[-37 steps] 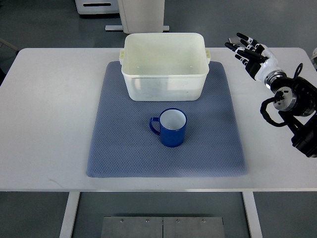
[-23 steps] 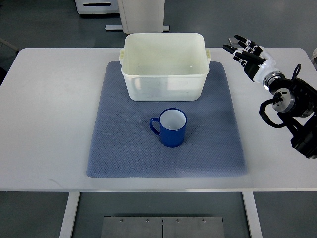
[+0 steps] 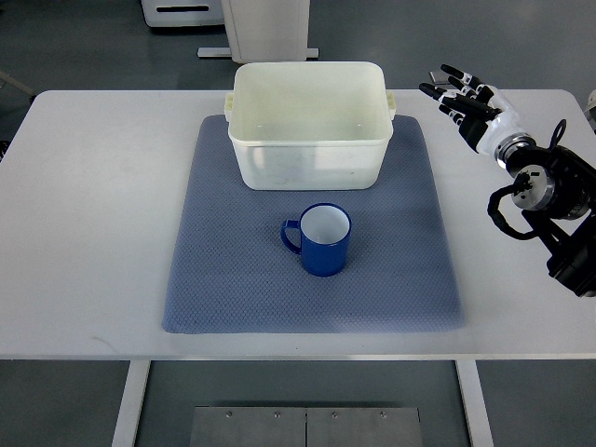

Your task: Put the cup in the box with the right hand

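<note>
Here, a blue cup is seen upright on a blue-grey mat, handle turned toward the picture's left, its white inside bare. A white box is set on the mat's far edge, just beyond the cup and apart from it. The right hand is held over the white table at the far right, beside the box, fingers spread and nothing grasped. It is well apart from the cup.

Single steep overhead view from the robot's side (whole table framed).
</note>
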Robot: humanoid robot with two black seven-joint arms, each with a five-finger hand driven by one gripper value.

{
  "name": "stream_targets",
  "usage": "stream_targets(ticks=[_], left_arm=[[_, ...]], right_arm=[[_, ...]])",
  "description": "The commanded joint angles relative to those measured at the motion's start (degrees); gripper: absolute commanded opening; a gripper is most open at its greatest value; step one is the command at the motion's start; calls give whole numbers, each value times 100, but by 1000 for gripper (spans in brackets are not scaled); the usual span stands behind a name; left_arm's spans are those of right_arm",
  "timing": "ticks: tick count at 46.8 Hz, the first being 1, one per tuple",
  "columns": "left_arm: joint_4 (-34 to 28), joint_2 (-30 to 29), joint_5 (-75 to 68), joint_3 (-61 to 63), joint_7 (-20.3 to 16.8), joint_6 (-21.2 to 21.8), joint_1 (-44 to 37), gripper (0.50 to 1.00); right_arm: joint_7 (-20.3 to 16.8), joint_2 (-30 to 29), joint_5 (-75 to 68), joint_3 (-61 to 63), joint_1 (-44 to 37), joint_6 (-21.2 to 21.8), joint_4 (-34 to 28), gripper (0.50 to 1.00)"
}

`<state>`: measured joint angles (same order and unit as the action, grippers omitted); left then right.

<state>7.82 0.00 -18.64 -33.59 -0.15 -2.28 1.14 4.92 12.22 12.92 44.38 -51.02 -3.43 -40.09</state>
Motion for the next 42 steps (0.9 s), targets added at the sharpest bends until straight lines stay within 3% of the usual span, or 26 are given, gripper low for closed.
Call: stream_targets(ticks=[1,42], left_arm=[[0,0,1,-7,6,0,0,1000],[0,0,1,2,6,0,0,1000]], right_arm=[[0,-1,0,-8,4,0,1,998],[0,-53,0,-8,-145,0,1,998]])
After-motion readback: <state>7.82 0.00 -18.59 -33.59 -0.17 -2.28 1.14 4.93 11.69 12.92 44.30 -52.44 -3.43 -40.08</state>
